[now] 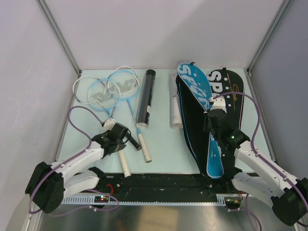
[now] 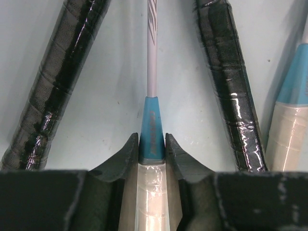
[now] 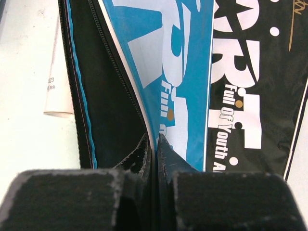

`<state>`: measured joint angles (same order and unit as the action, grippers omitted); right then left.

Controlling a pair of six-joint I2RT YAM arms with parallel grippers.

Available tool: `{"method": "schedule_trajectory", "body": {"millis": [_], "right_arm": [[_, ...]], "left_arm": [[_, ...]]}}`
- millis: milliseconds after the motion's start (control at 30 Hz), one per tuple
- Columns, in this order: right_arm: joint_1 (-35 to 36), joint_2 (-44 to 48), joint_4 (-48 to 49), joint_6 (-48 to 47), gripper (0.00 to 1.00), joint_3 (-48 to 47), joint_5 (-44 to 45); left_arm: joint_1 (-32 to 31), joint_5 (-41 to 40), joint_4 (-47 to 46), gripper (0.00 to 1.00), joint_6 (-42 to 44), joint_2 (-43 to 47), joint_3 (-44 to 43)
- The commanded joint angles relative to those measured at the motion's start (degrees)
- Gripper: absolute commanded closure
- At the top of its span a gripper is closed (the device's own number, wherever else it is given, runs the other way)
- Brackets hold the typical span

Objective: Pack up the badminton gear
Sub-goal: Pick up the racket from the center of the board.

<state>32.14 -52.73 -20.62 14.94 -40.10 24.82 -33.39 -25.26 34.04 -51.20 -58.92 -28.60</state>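
"full of youth" on racket bag (image 3: 243, 72)

The right gripper (image 3: 153, 143) pinches the blue flap's edge of the open racket bag (image 3: 250, 96).

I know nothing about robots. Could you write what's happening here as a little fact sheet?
Left end effector: opening around the white-handled racket, at its blue collar
Right end effector: shut on the blue bag flap
Racket bag: unzipped, lying right of centre
Other rackets: on the table, heads overlapping, far left
Black tube: lying between rackets and bag
Packed so far: rackets and tube lie outside the bag
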Motion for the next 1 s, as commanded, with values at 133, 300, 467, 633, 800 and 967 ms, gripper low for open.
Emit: {"method": "schedule_trajectory", "body": {"millis": [133,300,467,633,800,967], "right_arm": [[-0.01,0.86,3.81,-0.15,1.00,-1.06,2.01],[-0.28,1.16,3.92,-0.55,1.00,-0.87,1.94],[-0.72,1.54,4.01,-0.86,1.00,-0.74,1.86],[-0.90,1.55,4.08,-0.93,1.00,-0.69,1.48],[-1.13,1.94,3.77,-1.18,1.00,-0.64,1.53],[-1.43,2.28,4.01,-1.20,1.00,-0.35,1.27]], "left_arm": [[1.02,-0.75,-3.75,0.55,-1.79,-4.46,-0.79],[2.51,-0.18,-4.90,0.45,-1.15,-7.15,-1.94],[3.27,-0.80,-5.39,0.45,-0.36,-9.72,-3.59],[4.19,-2.97,-5.97,0.48,1.22,-12.15,-5.86],[6.60,-3.02,-7.26,0.53,2.76,-14.12,-7.01],[7.95,-3.15,-8.74,0.58,3.71,-14.71,-7.27]]}}
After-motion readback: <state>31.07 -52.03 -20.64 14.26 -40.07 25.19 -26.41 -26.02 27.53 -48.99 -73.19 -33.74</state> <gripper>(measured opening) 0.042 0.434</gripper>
